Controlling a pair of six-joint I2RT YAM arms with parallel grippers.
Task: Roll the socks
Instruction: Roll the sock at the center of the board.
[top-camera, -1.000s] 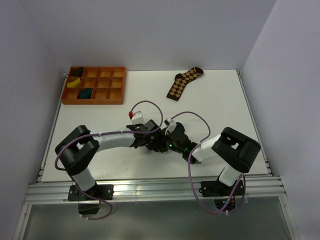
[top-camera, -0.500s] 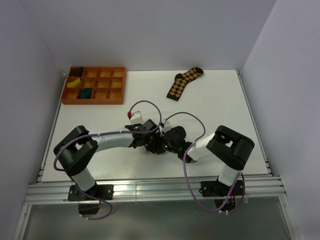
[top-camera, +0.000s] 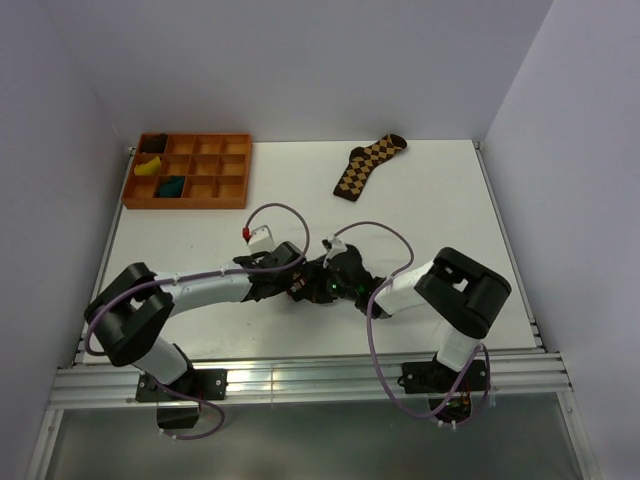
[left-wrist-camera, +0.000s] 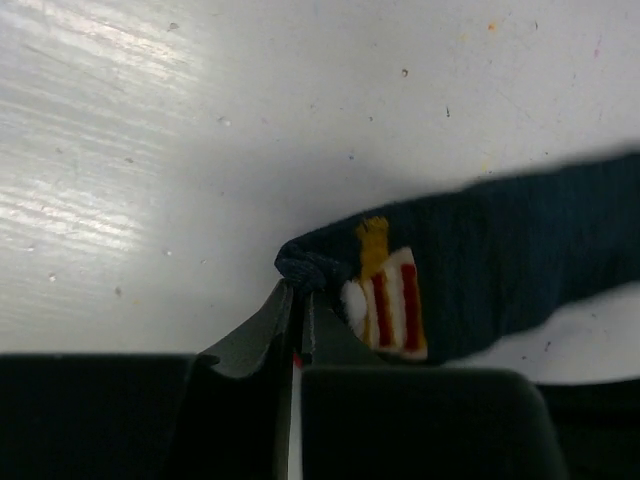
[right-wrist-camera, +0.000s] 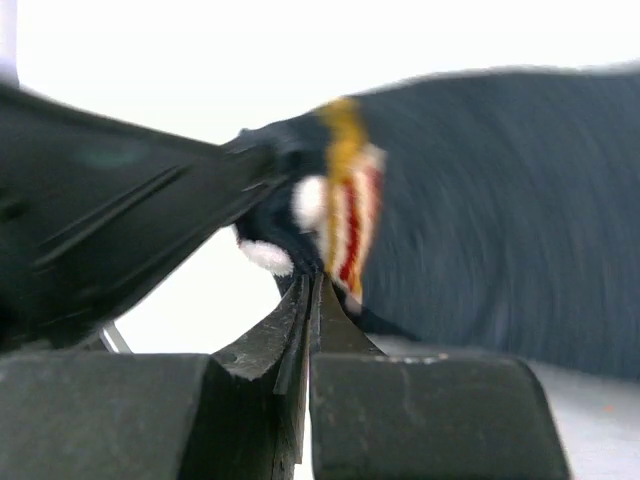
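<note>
White tabletop (top-camera: 440, 200) all round; my right gripper (right-wrist-camera: 312, 290) has just snapped together, pinching the navy sock (right-wrist-camera: 500, 200) under its striped patch (right-wrist-camera: 345, 220) — the left gripper (left-wrist-camera: 298, 305) nips the same folded end, mid-table. With two grips there, I judge the roll can begin.

No text, label, brand, number or sign can be read in any view. The only marking is the patch (left-wrist-camera: 385, 300) on the sock (left-wrist-camera: 500, 250), seen from both wrist cameras: red and white stripes with a yellow bit on top, a small picture with no letters or figures on it
</note>
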